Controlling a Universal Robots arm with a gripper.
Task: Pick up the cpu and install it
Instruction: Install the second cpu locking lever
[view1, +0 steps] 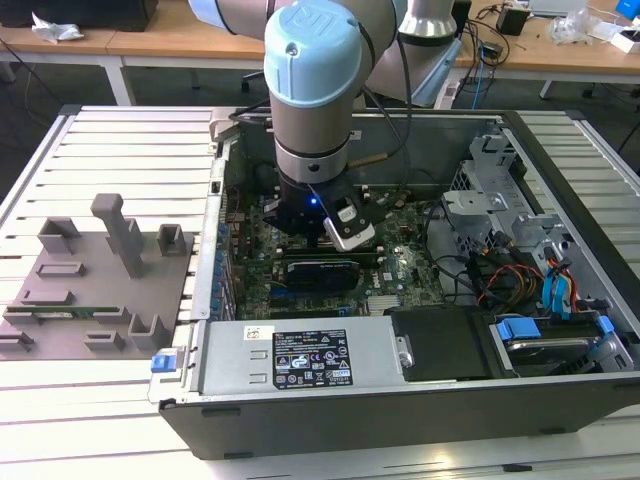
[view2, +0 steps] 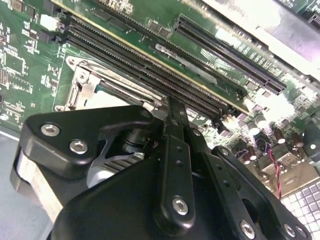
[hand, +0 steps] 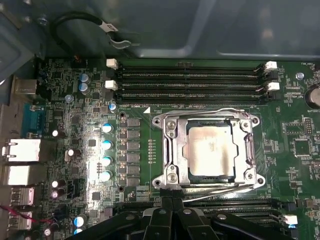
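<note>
CPU (hand: 210, 150): small square chip, pale silvery top, lying flat in the socket on the motherboard, as seen in the first wrist view.
CPU socket (hand: 167, 150): silvery metal frame with four corner screws, surrounding the chip on all sides; thin wire levers run along two of its edges. In the second wrist view one corner of the frame (view2: 82, 85) shows just beyond my linkage.
My gripper (hand: 172, 202): black linkage at the socket's edge, fingers drawn together to a narrow point, nothing held between them. In the second wrist view the fingertips (view2: 172, 107) meet right at the frame's rim; whether they touch it I cannot tell.
My arm (view1: 310, 100): grey and pale blue, reaching straight down into the open computer case in the exterior view, wrist low over the board.
Memory slots (hand: 190, 82): long black slots with white end clips, just beside the socket.
Motherboard (hand: 295, 125): green, studded with capacitors and small chips.
Computer case (view1: 380, 410): open, lying on a slatted white table; grey power supply box with a label along the near wall, drive cage and blue-tabbed cables on the exterior view's right.
Expansion card (view1: 320, 272): long, black, seated on the board near my wrist.
Fixture plate (view1: 95, 290): grey, with raised blocks and pockets, on the exterior view's left, right beside the case.
</note>
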